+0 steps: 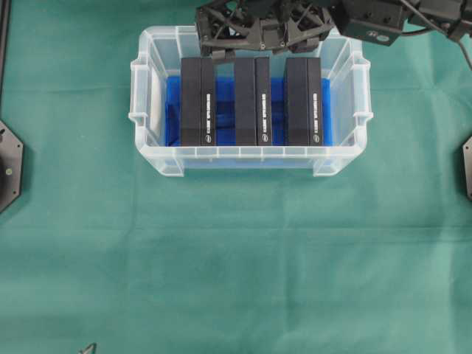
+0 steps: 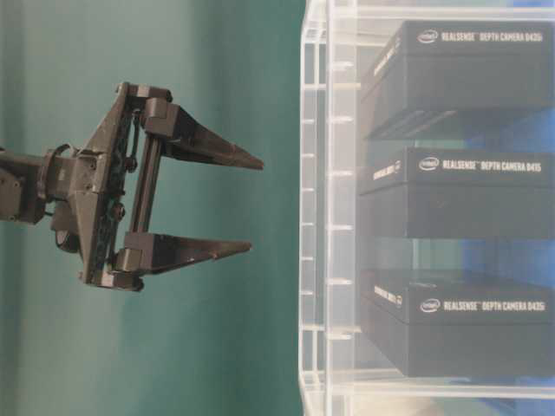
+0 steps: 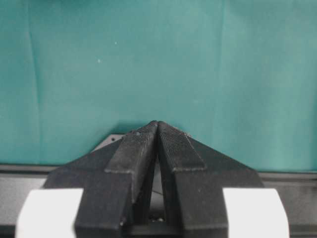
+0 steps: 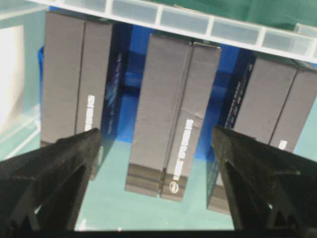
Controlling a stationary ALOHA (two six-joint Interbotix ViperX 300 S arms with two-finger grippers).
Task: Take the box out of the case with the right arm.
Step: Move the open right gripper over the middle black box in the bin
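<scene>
The clear case with a blue floor holds three black boxes on edge: left, middle and right. My all-black right gripper hangs over the case's far rim, open and holding nothing. In the table-level view the right gripper stands just outside the case wall, tips pointing at it. In the right wrist view the right gripper is spread wide, with the middle box lined up between the fingers beyond the tips. My left gripper is shut and empty over green cloth.
Green cloth covers the table around the case. Black mounting plates sit at the left edge and the right edge. Blue lining shows in the gaps between the boxes.
</scene>
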